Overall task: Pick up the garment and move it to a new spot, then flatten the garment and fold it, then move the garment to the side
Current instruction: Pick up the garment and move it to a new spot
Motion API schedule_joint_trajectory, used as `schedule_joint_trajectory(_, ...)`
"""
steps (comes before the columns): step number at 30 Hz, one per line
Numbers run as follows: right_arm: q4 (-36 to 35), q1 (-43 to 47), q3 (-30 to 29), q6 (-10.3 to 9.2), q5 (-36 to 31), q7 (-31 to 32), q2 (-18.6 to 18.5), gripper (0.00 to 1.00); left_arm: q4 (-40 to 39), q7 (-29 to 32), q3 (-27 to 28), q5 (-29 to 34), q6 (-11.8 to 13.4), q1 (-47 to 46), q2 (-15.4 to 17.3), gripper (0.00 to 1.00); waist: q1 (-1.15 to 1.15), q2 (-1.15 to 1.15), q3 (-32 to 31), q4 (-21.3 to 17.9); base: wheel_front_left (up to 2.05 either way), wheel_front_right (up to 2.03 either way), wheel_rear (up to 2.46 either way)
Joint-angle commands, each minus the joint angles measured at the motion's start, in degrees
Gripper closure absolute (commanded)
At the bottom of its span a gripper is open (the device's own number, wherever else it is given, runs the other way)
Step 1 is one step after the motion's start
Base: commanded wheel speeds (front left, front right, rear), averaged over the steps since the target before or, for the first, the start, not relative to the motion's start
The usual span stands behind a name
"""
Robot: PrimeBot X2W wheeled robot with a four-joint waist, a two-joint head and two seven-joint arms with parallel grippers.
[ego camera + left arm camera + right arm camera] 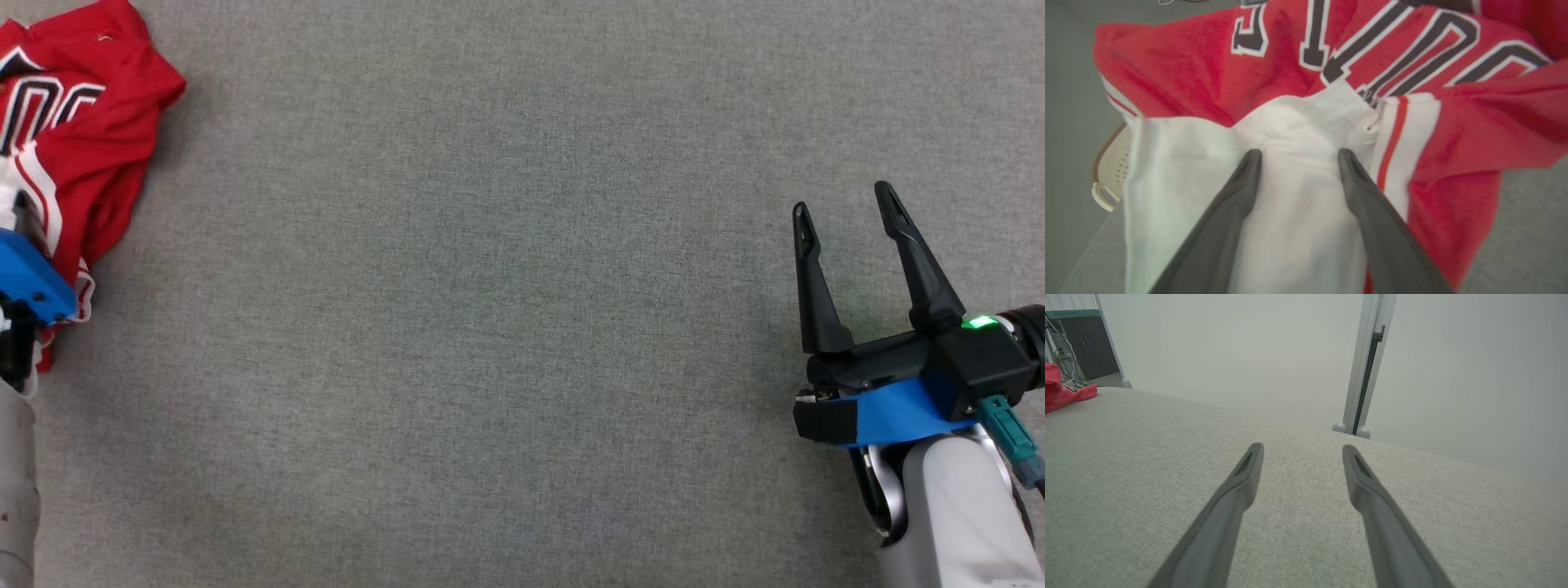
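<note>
A crumpled red garment (98, 122) with black-and-white lettering and a white panel lies at the far left of the grey fabric table (506, 327). My left gripper (23, 214) is at the garment's near edge, mostly cut off by the frame. In the left wrist view the left gripper (1297, 153) is open, both fingers resting over the white panel of the garment (1298, 196), with cloth between and beneath them. My right gripper (849, 208) hovers open over bare table at the right, far from the garment. The right wrist view shows the right gripper (1302, 448) with nothing in it and the garment (1061, 390) far left.
A pale perforated object with a brown rim (1112, 167) sits past the table's left edge. Beyond the far edge stand a white post (1367, 363) and a dark cabinet with cables (1090, 343).
</note>
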Motion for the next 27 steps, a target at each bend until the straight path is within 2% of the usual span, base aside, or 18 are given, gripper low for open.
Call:
schedule_joint_trajectory(1,-0.25,0.22,0.05,0.01,-0.35,0.13,-0.31,0.0,0.9,1.47,-0.62,-0.81,-0.04,-0.73,-0.69,0.0,0.0,-0.01,-0.15,-0.03,0.0,0.0,0.0)
schedule_joint_trajectory(6,-0.28,0.41,0.65,0.01,0.15,0.3,-0.31,0.0,1.85,5.74,-4.46,-5.7,-0.07,-0.08,-1.53,0.0,0.0,-0.01,-0.61,-0.3,0.0,0.0,0.0)
schedule_joint_trajectory(7,-0.25,0.45,0.76,0.01,0.29,0.32,-0.31,0.0,1.73,5.86,-5.26,-6.48,-0.08,0.34,-1.29,0.38,0.0,-0.01,-0.67,-0.38,0.0,0.0,0.0)
schedule_joint_trajectory(8,-0.12,0.47,0.87,0.01,0.45,0.33,-0.31,0.0,1.6,5.44,-5.63,-7.46,-0.08,0.68,-0.89,1.0,0.0,-0.01,-0.76,-0.49,0.0,0.0,0.0)
schedule_joint_trajectory(13,0.72,0.99,1.41,0.01,1.22,0.18,-0.31,0.0,1.45,1.01,-6.85,-9.78,-0.06,1.05,1.28,1.0,0.0,-0.01,-1.96,-1.26,0.0,0.0,0.0)
schedule_joint_trajectory(21,3.11,2.34,2.15,0.01,3.86,-0.33,-0.31,0.0,0.1,-14.45,-8.81,-6.83,0.15,-2.44,4.4,1.0,0.0,-0.01,-7.28,-2.08,0.0,0.0,0.0)
schedule_joint_trajectory(24,4.26,2.58,2.48,0.01,5.11,-0.51,-0.3,0.0,-1.89,-16.94,-9.52,-5.91,0.13,-4.81,4.92,1.0,0.0,-0.01,-9.46,-2.48,0.0,0.0,0.0)
schedule_joint_trajectory(27,5.35,2.94,2.72,0.01,6.58,-0.57,-0.32,0.0,-5.59,-17.79,-8.95,-7.34,0.02,-7.35,3.68,1.0,0.0,-0.01,-11.62,-3.32,0.0,0.0,0.0)
